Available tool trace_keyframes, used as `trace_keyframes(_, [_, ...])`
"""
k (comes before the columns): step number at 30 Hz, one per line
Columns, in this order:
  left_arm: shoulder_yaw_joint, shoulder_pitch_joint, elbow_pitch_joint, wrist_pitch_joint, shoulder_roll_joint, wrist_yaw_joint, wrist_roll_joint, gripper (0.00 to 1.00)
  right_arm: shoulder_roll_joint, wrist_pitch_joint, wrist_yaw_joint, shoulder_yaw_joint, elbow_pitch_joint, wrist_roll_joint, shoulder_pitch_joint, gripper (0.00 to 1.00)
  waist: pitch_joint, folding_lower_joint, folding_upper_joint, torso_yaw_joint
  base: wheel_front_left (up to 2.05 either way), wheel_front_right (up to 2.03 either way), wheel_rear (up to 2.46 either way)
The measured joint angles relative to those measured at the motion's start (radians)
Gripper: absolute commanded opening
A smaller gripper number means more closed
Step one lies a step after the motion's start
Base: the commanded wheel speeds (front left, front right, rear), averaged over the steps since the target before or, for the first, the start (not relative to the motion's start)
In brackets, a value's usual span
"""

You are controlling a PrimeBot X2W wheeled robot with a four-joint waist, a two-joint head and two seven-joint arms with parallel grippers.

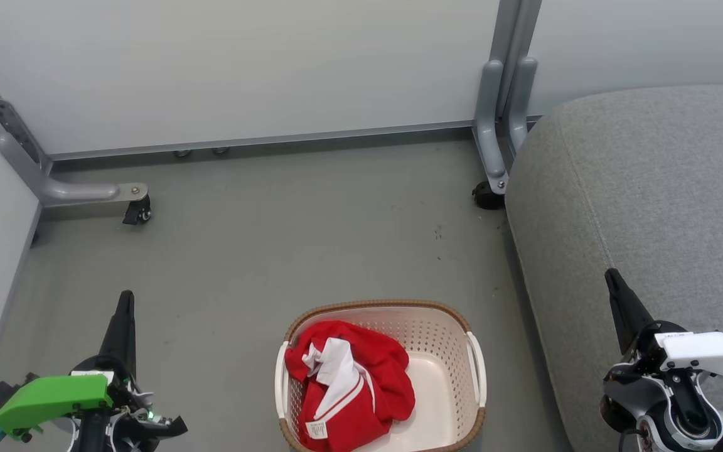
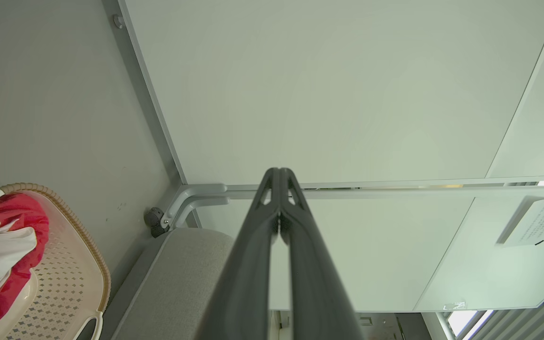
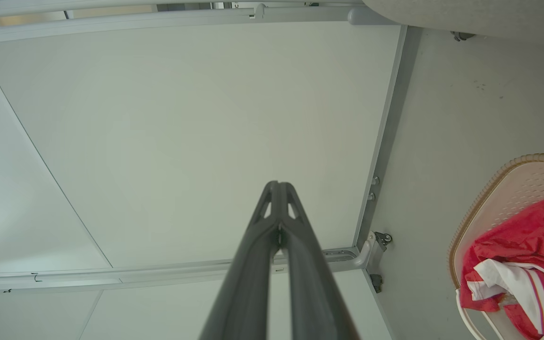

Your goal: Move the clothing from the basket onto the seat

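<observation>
The cream basket (image 1: 473,358) with a brown woven rim stands on the floor at the bottom centre. Inside it lies the red clothing (image 1: 377,376) with white stripes and a small white label, bunched toward the basket's left side. The grey seat (image 1: 656,201) fills the right side. My left gripper (image 1: 126,298) is shut and empty, over the floor left of the basket. My right gripper (image 1: 611,275) is shut and empty, over the seat's near edge. The basket (image 2: 80,264) and clothing (image 2: 12,222) show at the left wrist view's edge, as do the basket (image 3: 503,189) and clothing (image 3: 531,241) in the right wrist view.
Pale partition panels (image 1: 242,69) stand behind and to the left, on grey metal feet with castors (image 1: 137,213) (image 1: 486,196). Grey floor (image 1: 286,238) stretches between the panels, the basket and the seat.
</observation>
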Motion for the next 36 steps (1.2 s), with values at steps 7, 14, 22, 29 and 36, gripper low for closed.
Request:
trace_keyframes(7, [0.0, 0.0, 0.0, 0.0, 0.0, 0.0, 0.0, 0.0, 0.0, 0.0, 0.0, 0.0, 0.0, 0.0, 0.0, 0.0, 0.0, 0.0, 0.0, 0.0, 0.0, 0.0, 0.0])
trace_keyframes(14, [0.001, 0.0, 0.0, 0.0, 0.0, 0.0, 0.001, 0.0, 0.0, 0.001, 0.0, -0.001, 0.0, 0.0, 0.0, 0.0, 0.0, 0.0, 0.0, 0.0, 0.0, 0.0, 0.0])
trace_keyframes(22, [0.001, 0.0, 0.0, 0.0, 0.0, 0.0, 0.001, 0.0, 0.001, 0.002, 0.0, -0.001, 0.0, 0.0, 0.0, 0.0, 0.0, 0.0, 0.0, 0.0, 0.0, 0.0, 0.0])
trace_keyframes(29, [0.001, 0.0, 0.0, 0.0, -0.001, 0.0, 0.001, 0.0, 0.001, 0.003, 0.0, -0.001, 0.0, 0.0, 0.0, 0.0, 0.0, 0.0, 0.0, 0.0, 0.0, 0.0, 0.0])
trace_keyframes(36, [0.001, 0.0, 0.0, 0.0, -0.001, 0.0, 0.001, 0.0, 0.001, 0.003, 0.0, -0.002, 0.0, 0.0, 0.0, 0.0, 0.0, 0.0, 0.0, 0.0, 0.0, 0.0, 0.0])
